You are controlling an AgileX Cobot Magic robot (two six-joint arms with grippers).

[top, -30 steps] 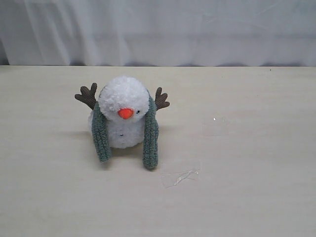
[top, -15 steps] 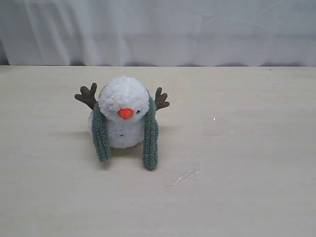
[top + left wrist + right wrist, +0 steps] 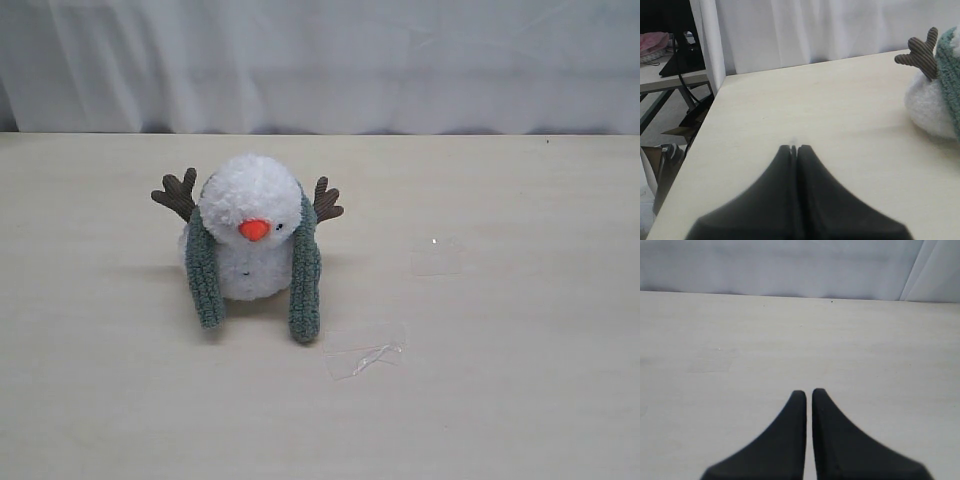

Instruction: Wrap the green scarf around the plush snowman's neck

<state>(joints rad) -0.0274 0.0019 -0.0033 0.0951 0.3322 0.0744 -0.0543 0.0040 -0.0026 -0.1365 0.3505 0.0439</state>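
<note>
The plush snowman (image 3: 250,225) sits upright left of the table's middle, orange nose facing forward and brown arms spread. The green scarf (image 3: 305,280) lies over the back of its neck, and both ends hang down the front, one on each side of the body, reaching the table. The neck crease is mostly hidden under the head and scarf. No gripper shows in the exterior view. My left gripper (image 3: 794,147) is shut and empty, well above the table, with the snowman (image 3: 930,107) and scarf (image 3: 950,65) off to one side. My right gripper (image 3: 809,391) is shut over bare table.
A crumpled scrap of clear film (image 3: 365,355) lies in front of the snowman to the right, and a faint clear patch (image 3: 437,260) sits further right. A white curtain (image 3: 320,60) backs the table. The table's side edge (image 3: 700,145) drops off near my left gripper.
</note>
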